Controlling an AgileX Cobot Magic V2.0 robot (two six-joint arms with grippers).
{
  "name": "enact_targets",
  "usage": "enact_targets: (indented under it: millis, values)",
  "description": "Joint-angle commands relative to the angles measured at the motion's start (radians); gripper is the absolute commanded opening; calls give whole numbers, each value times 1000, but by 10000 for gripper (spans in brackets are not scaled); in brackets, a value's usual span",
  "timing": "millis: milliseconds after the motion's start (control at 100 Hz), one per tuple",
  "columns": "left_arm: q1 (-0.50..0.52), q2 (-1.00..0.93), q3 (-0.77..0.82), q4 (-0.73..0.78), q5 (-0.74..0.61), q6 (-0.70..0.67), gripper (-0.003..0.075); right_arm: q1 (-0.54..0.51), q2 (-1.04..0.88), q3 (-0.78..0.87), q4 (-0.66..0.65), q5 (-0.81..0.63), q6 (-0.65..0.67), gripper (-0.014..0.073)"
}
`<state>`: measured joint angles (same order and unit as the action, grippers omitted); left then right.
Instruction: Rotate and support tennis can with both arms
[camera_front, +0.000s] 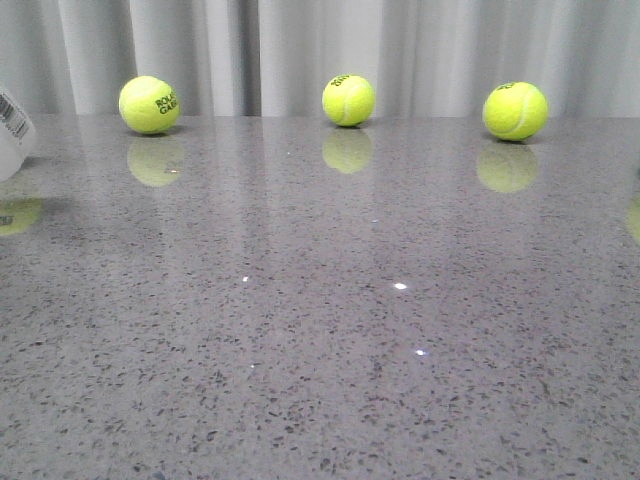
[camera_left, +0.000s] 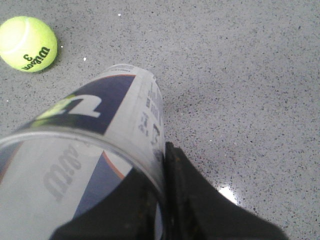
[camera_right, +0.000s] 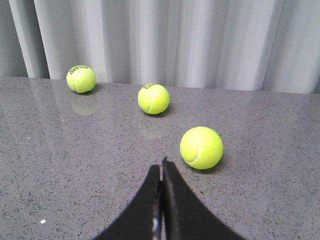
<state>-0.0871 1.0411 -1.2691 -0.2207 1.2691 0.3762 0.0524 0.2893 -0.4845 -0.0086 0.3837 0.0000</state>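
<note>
- Right up against the left wrist camera, the tennis can (camera_left: 95, 150) is held by the left gripper (camera_left: 165, 200), one black finger (camera_left: 200, 205) pressed on its wall, probably so it can be turned.
- Only its corner (camera_front: 12, 135) is caught at the front view's left edge.
- Three tennis balls (camera_front: 349, 100) are lined up by the curtain (camera_front: 400, 50).
- The right gripper (camera_right: 161, 200) is pinched closed on nothing, not yet supporting.

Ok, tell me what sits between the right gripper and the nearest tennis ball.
Nothing. In the right wrist view only bare speckled tabletop separates the closed right gripper from the nearest tennis ball.
</note>
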Motion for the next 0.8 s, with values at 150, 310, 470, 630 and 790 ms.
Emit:
enact_targets:
  millis: [150,310,470,630,790]
  values:
    - [-1,-9,-24,-15,6,-12,-20,-4,4,-26,0,-87,0,-68]
    - [-1,3,-20,-1,6,-20,-20,-4,4,-26,0,-87,0,-68]
    - [-1,45,9,-1,6,-25,-20,-4,4,-26,0,-87,0,-68]
    - [-1,64,18,-3,6,-27,-20,-4,4,-26,0,-88,0,-68]
    - [-1,65,14,-22,6,-27,49,-4,4,-26,0,-88,0,-68]
